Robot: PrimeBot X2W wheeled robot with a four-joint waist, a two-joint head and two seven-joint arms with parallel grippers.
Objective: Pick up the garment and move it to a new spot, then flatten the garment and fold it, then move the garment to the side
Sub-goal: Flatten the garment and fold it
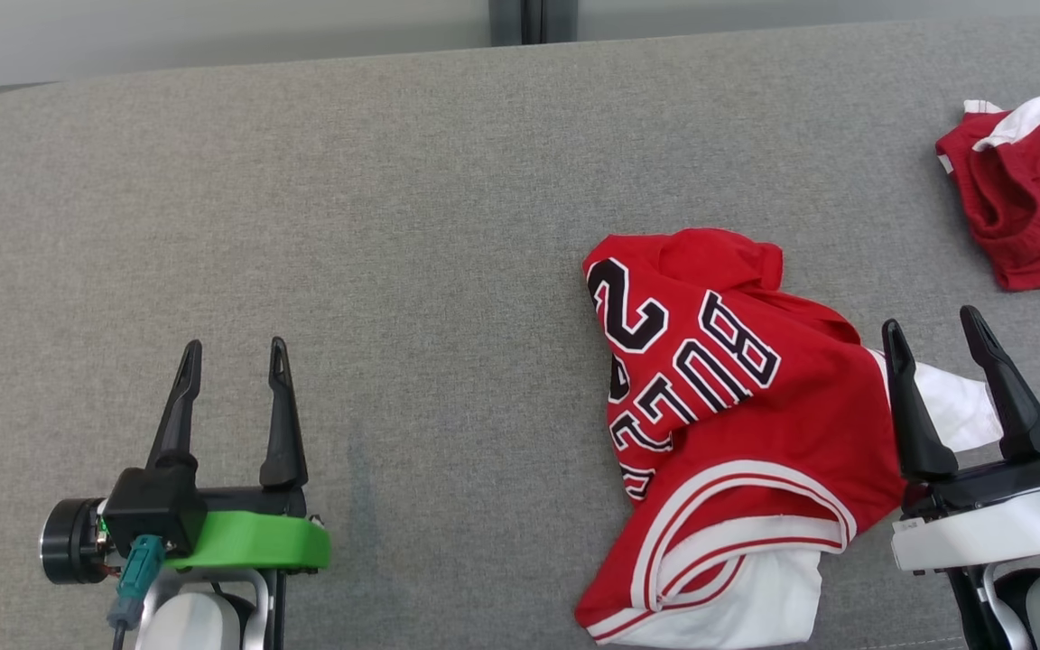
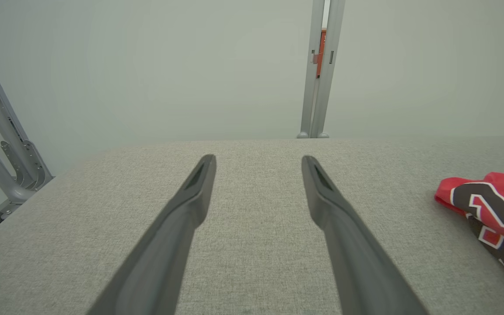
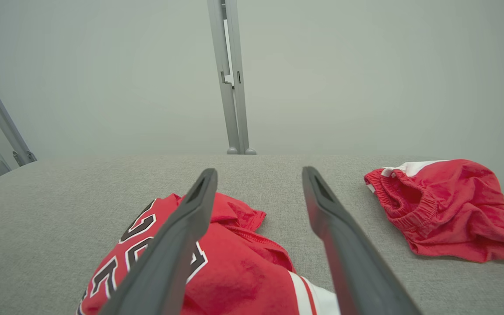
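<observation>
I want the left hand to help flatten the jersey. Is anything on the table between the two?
Nothing visible does. Bare grey table lies between the left hand and the crumpled red jersey. The red shorts lie at the far right, beyond the jersey, off that path.

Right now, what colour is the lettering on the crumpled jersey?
Black edged in white, on the red jersey; the head view shows it best.
</observation>
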